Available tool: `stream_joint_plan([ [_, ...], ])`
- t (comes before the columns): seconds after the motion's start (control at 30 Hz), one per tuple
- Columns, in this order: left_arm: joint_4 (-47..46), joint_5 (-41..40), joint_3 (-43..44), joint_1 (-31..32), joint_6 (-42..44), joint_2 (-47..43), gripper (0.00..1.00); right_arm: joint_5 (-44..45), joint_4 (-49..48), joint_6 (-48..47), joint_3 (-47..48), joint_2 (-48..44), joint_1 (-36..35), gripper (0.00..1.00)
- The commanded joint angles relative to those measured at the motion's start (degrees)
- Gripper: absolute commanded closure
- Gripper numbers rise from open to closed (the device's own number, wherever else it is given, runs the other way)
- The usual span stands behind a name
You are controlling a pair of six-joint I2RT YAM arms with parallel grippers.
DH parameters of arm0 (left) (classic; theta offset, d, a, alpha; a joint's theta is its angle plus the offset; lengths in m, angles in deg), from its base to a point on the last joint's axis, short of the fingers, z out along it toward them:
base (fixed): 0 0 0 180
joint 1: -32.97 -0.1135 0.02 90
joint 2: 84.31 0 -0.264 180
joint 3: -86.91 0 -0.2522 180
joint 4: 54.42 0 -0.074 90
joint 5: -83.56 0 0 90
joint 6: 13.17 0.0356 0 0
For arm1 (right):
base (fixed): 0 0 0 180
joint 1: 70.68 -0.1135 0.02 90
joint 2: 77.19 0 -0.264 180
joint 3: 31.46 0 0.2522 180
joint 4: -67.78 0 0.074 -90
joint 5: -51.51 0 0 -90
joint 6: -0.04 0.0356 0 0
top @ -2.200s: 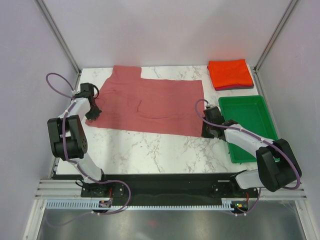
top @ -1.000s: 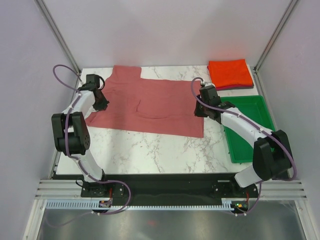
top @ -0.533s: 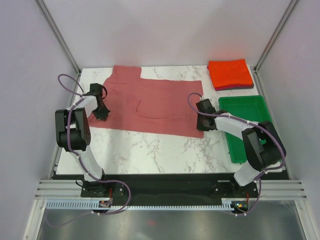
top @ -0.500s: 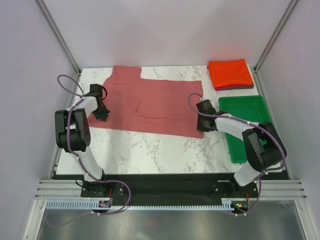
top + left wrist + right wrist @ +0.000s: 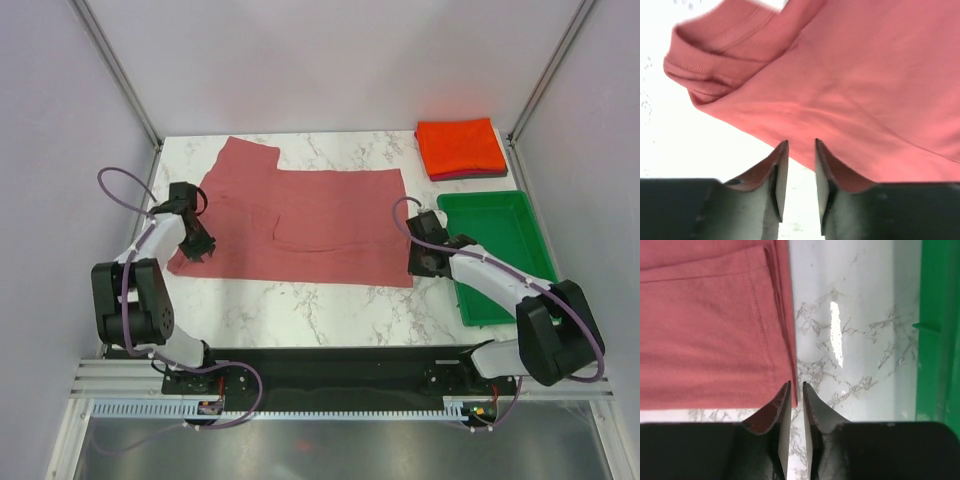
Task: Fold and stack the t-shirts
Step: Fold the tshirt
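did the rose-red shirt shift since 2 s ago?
Yes. The rose-red t-shirt slid toward the table's near edge; its near right corner now sits farther along the green tray.

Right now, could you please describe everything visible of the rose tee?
The tee is dusty rose, a soft cotton-looking knit with stitched hems, lying flat and lightly creased on the marble table, one sleeve jutting at the far left. The left end effector and right end effector each open just above a near corner.

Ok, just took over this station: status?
Left gripper and right gripper opening just above rose t-shirt edges. Shirt spread flat, fold unfinished. Green tray close right of it.
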Motion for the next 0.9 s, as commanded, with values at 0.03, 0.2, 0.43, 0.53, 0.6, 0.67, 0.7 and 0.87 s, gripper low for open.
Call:
stream_joint_plan([
  [0.03, 2.0, 6.2, 8.3, -0.3, 4.2, -6.2, 0.59, -1.3, 3.6, -4.6, 10.7, -4.6, 0.3, 0.74],
  [0.2, -1.3, 10.6, 20.4, -0.4, 9.4, 0.6, 0.51, -9.3, 0.4, -11.3, 24.4, 2.7, 5.1, 0.64],
  [0.43, -4.0, 18.3, 46.0, -3.2, 14.2, 21.7, 0.50, -11.5, -6.1, -16.7, 42.2, 19.6, 10.4, 0.51],
  [0.53, -4.4, 13.7, 54.9, -3.4, 14.8, 30.6, 0.47, -15.0, -9.2, -18.4, 47.1, 26.0, 12.7, 0.48],
  [0.6, -4.4, 15.7, 60.0, -4.1, 16.0, 34.9, 0.47, -17.9, -10.5, -19.7, 48.7, 28.6, 13.9, 0.47],
  [0.67, -4.4, 18.4, 66.4, -4.7, 16.1, 40.8, 0.46, -20.7, -10.9, -20.4, 52.2, 33.0, 14.8, 0.46],
  [0.7, -4.4, 19.3, 68.5, -4.7, 15.8, 42.9, 0.45, -21.6, -10.8, -20.5, 54.9, 34.6, 15.3, 0.46],
  [0.87, -4.8, 19.8, 78.8, -4.8, 14.6, 53.3, 0.41, -27.6, -10.7, -21.3, 62.7, 46.0, 17.4, 0.45],
])
